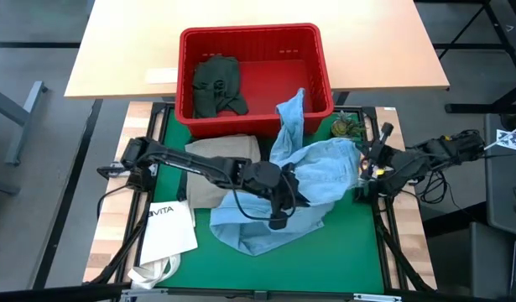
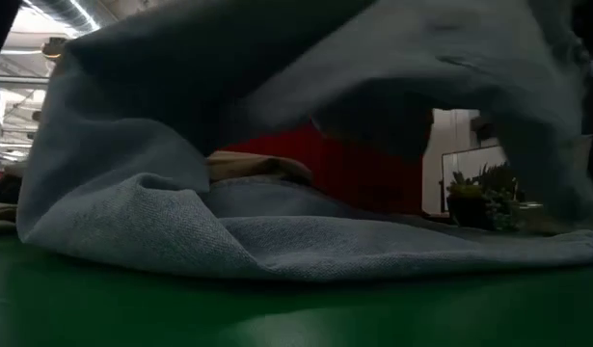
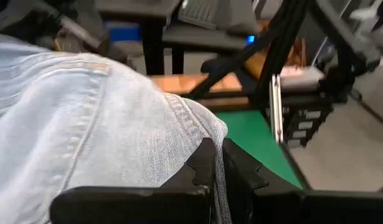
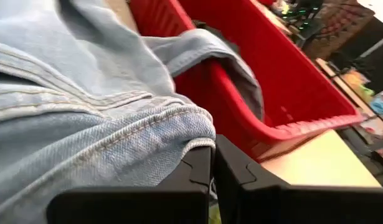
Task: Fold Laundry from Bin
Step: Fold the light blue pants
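Light blue jeans (image 1: 312,180) pinched by left gripper (image 1: 284,201) and right gripper (image 1: 364,172) for spreading (leg trailing in bin (image 1: 325,80)).

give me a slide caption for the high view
Both pincers, left and right, shut on light jeans trailing from the red bin.

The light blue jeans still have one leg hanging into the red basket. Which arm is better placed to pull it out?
Probably the right: its claw, shut on the jeans, is nearer the basket.
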Motion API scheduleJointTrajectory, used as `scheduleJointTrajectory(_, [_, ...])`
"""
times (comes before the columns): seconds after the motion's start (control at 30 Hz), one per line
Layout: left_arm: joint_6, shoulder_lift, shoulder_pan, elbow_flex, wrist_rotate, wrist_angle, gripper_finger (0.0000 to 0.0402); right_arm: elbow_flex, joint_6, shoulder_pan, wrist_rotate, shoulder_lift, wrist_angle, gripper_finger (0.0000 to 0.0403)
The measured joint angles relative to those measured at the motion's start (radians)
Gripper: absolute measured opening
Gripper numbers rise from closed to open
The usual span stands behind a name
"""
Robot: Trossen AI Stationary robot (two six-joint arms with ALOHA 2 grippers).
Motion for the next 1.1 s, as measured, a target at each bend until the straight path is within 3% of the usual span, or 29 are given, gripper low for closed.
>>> scheduleJointTrajectory(0.17, [0.0, 0.09, -0.011, 0.0, 0.0, 0.203, 0.001, 0.0, 0.014, 0.0, 0.004, -0.009, -0.1, 0.0002])
scheduleJointTrajectory(0.37, [0.0, 0.199, -0.016, 0.0, -0.016, 0.368, 0.001, 0.0, 0.163, 0.0, 0.057, -0.007, -0.222, 0.0003])
scheduleJointTrajectory(0.87, [-0.024, 0.324, 0.009, 0.0, -0.091, 0.31, 0.001, 0.0, 0.181, 0.0, 0.058, -0.007, -0.23, 0.0035])
scheduleJointTrajectory(1.1, [-0.024, 0.324, 0.019, 0.0, -0.121, 0.307, 0.001, 0.0, 0.233, -0.001, -0.009, -0.007, -0.227, 0.0106])
